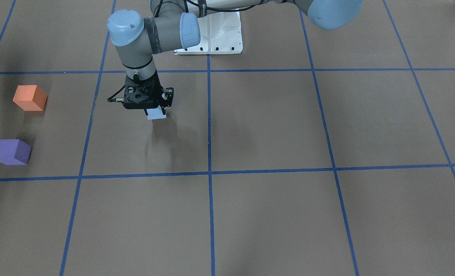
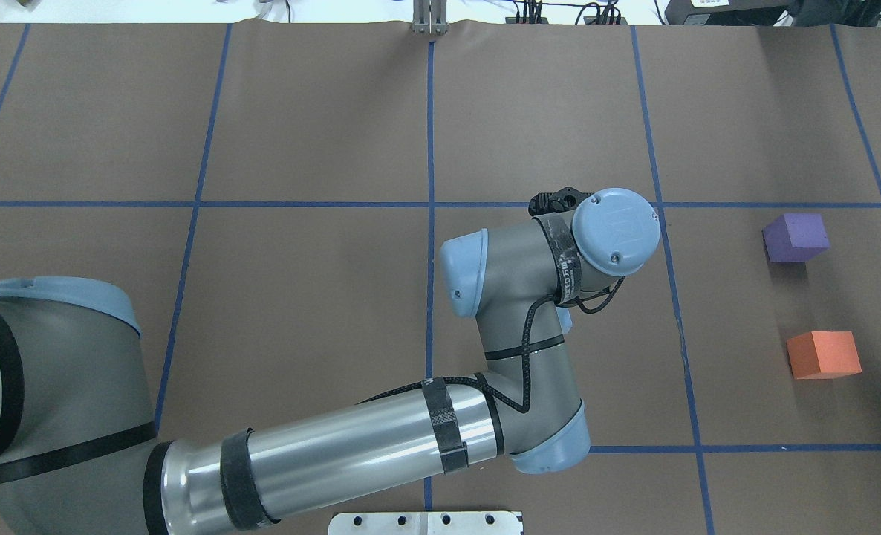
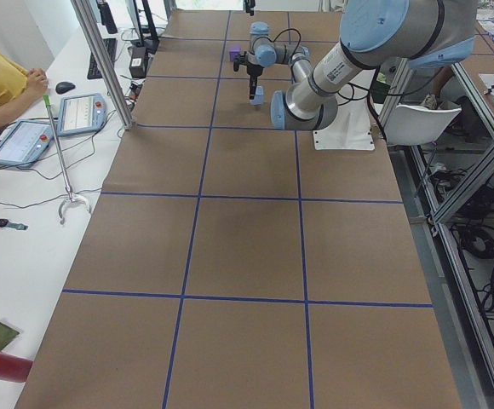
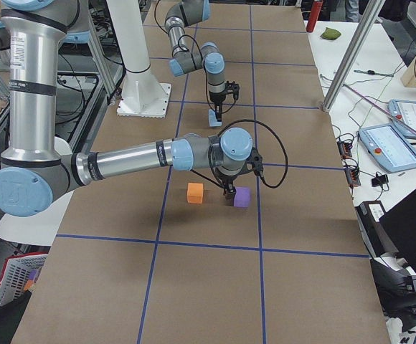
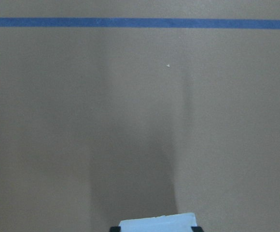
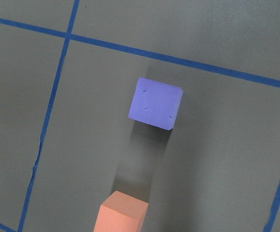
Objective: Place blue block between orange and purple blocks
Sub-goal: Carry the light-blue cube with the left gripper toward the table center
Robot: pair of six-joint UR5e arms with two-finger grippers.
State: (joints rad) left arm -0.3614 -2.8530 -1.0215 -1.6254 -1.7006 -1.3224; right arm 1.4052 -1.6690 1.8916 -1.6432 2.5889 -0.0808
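Left gripper (image 1: 155,111): points straight down over the table (image 1: 273,126). Its arm reaches across from the robot's left side into the right half.
Fingers (image 5: 114,229): closed on the blue block. Only their black tips show, at the bottom edge of the left wrist view.
Blue block (image 1: 157,115): pale blue and pinched between the fingers, with its upper part hidden by the gripper body. The wrist view cuts it off at the frame edge. From overhead only a sliver shows under the wrist. Whether it touches the table cannot be told.
Orange block (image 1: 30,97): rests on the table at the robot's right side, well apart from the blue block.
Purple block (image 1: 12,152): rests on the table farther from the robot than the orange block, with a gap between the two.
Right gripper (image 4: 229,192): appears in both side views, small and dark, overlapping the purple block's edge in the right one. Whether its fingers are wide or narrow cannot be told.
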